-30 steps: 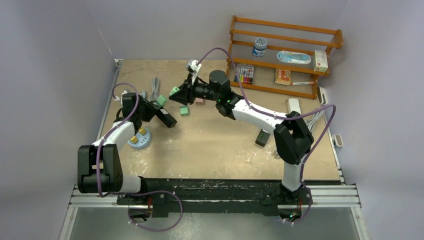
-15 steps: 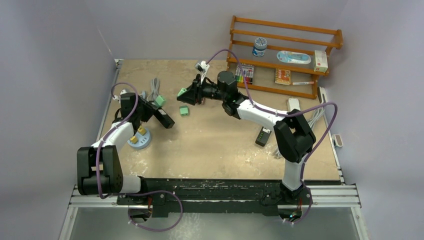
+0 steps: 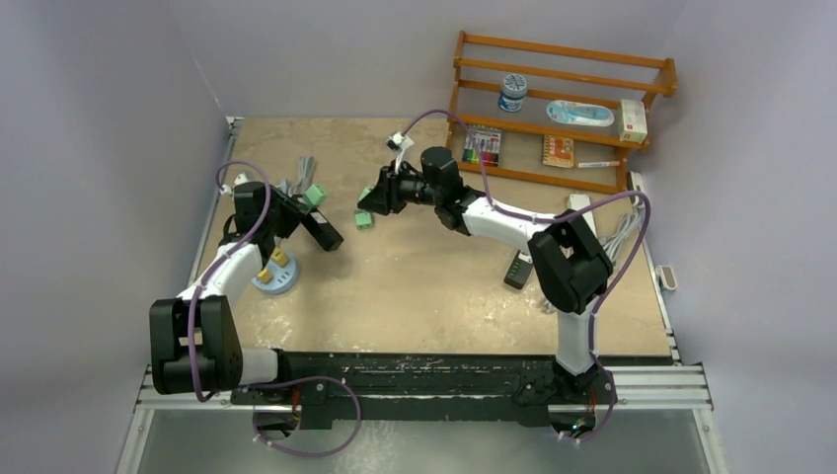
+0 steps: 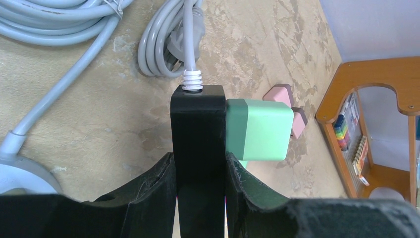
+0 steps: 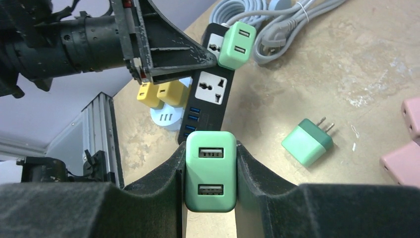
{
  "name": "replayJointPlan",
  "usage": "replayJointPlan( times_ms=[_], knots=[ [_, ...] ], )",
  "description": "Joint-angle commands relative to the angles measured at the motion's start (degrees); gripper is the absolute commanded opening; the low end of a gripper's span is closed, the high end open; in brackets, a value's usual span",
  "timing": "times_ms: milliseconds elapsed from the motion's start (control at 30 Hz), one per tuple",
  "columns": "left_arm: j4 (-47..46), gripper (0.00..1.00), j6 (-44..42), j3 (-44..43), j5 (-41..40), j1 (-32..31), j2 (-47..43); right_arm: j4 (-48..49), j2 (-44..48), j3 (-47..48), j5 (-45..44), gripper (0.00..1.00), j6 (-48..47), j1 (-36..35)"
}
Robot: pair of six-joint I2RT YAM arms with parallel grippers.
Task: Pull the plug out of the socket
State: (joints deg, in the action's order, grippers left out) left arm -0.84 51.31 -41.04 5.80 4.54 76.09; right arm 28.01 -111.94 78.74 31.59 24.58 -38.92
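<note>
While hanging over the tan tabletop (image 3: 424, 286), pinching a mint-green two-port USB charger plug (image 5: 210, 173) in the right claw (image 5: 210, 153), free of any socket. Clamping the black rectangular power strip (image 4: 198, 119) in the left claw (image 4: 198, 166), pads pressing both long sides. Carrying another mint-green plug (image 4: 257, 129) seated in the strip's end socket. Holding two yellow plugs (image 5: 171, 93) in a round white socket base (image 3: 265, 286). Storing a lidded jar (image 3: 512, 92), a marker pack (image 3: 483, 146) and small boxes (image 3: 633, 120) on the orange wooden rack (image 3: 563, 57).
</note>
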Motion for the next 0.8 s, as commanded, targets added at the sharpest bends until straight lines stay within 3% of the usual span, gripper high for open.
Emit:
replayJointPlan(
  times_ms=[0, 433, 767],
  knots=[
    [-6.72, 0.0, -1.44, -3.09, 3.02, 1.08, -1.38, 0.36, 1.85, 1.28, -1.37, 0.0, -0.23, 0.73],
    [-2.18, 0.0, -9.3, -8.92, 4.96, 5.29, -1.83, -3.41, -0.82, 0.21, -1.43, 0.0, 1.17, 2.98],
    [-4.8, 0.0, -7.75, -7.71, 5.71, 5.3, -1.19, -4.83, -5.53, 3.8, 1.98, 0.0, 3.32, 4.77]
  ],
)
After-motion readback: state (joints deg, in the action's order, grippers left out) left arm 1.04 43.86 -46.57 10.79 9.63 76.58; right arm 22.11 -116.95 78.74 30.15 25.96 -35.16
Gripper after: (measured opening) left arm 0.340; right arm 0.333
